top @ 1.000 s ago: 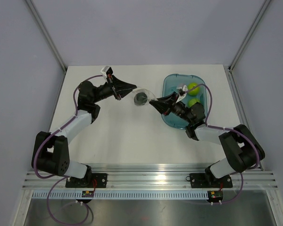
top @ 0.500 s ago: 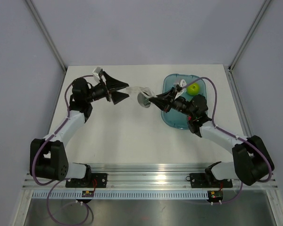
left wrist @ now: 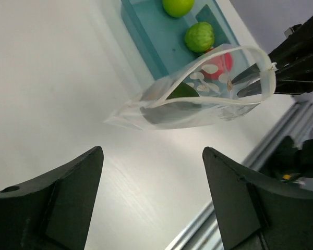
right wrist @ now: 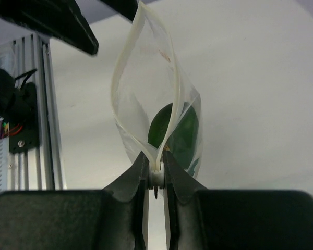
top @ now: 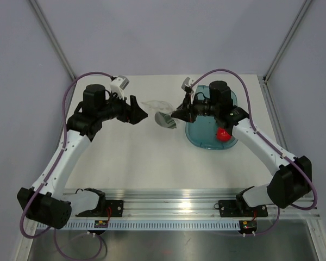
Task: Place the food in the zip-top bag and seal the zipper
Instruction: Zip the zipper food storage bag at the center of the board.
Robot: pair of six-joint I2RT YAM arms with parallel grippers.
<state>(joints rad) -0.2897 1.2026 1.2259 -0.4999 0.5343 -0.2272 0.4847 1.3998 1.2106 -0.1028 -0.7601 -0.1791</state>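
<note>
Right jaws pinch zip-top bag (left wrist: pixel 208 107), food (right wrist: pixel 176 133) inside

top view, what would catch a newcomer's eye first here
The clear zip-top bag hangs in mid-air, mouth gaping, pinched at one end by the right gripper, with the dark green food inside. The left gripper is open, apart from it. A teal tray sits at right.
</note>
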